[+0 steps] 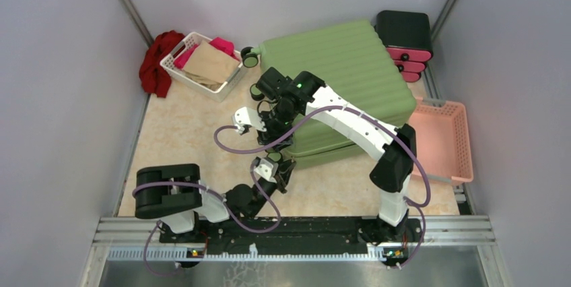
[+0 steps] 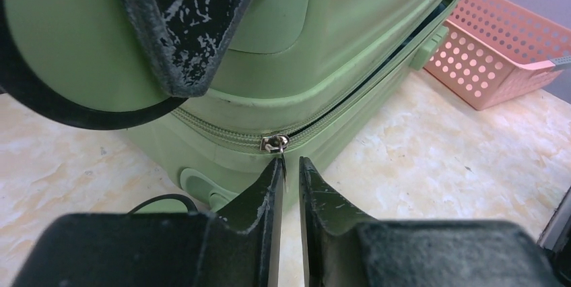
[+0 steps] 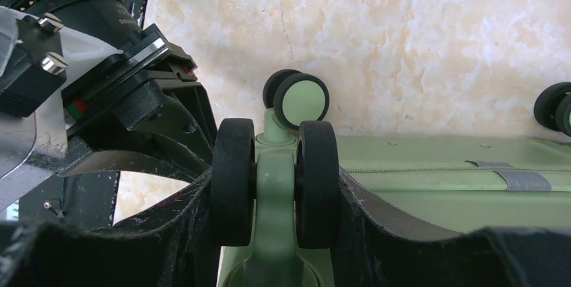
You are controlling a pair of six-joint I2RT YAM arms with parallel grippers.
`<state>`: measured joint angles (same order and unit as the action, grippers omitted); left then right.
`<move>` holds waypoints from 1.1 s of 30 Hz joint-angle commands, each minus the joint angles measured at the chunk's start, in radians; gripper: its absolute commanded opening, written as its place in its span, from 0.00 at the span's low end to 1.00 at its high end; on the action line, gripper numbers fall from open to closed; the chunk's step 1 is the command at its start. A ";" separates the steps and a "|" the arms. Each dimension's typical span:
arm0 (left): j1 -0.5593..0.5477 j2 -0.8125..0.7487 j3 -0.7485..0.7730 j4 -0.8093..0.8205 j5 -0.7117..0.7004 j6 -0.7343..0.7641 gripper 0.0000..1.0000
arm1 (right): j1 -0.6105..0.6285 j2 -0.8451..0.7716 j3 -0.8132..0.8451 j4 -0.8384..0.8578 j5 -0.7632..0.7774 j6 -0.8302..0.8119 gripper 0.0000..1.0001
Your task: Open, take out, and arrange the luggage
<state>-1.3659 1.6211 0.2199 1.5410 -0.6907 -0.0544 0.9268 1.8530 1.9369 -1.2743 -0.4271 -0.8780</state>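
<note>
A large light-green ribbed hard-shell suitcase [image 1: 343, 65] is lying flat on a beige marbled tabletop [image 1: 178, 142], with a pink perforated plastic basket [image 1: 448, 135] sitting just beside it. The right gripper [image 3: 275, 182] is clamping a black twin-wheel caster [image 3: 232, 193] on the suitcase, one finger pressing each outer side. The left gripper [image 2: 291, 166] is hovering at the near corner, fingers almost together around a small silver zipper pull [image 2: 275, 143]; whether they are pinching it cannot be told.
</note>
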 commanded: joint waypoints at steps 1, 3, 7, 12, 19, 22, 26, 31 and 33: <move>-0.002 0.027 0.053 0.250 -0.080 0.022 0.17 | -0.003 -0.089 0.021 0.055 -0.064 0.030 0.00; -0.004 0.036 0.060 0.251 -0.104 0.028 0.12 | -0.003 -0.090 0.020 0.054 -0.064 0.030 0.00; -0.005 0.044 0.067 0.251 -0.131 0.039 0.00 | -0.003 -0.093 0.015 0.055 -0.062 0.029 0.00; -0.006 0.041 0.060 0.251 -0.167 0.057 0.00 | -0.003 -0.102 0.003 0.056 -0.051 0.028 0.00; -0.006 -0.008 0.019 0.152 -0.295 -0.005 0.00 | -0.003 -0.145 -0.047 0.073 -0.033 0.029 0.00; -0.006 -0.043 0.013 0.101 -0.348 -0.019 0.00 | -0.002 -0.157 -0.067 0.078 -0.025 0.030 0.00; -0.004 -0.076 0.020 0.058 -0.416 -0.010 0.00 | -0.001 -0.168 -0.083 0.082 -0.019 0.028 0.00; 0.007 -0.097 0.021 0.036 -0.409 0.017 0.00 | -0.002 -0.180 -0.092 0.084 -0.018 0.028 0.00; 0.011 -0.101 0.018 0.029 -0.409 0.017 0.00 | -0.002 -0.186 -0.094 0.084 -0.020 0.028 0.00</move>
<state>-1.3930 1.5650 0.2367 1.4956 -0.9653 -0.0612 0.9272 1.7805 1.8256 -1.1706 -0.4126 -0.8822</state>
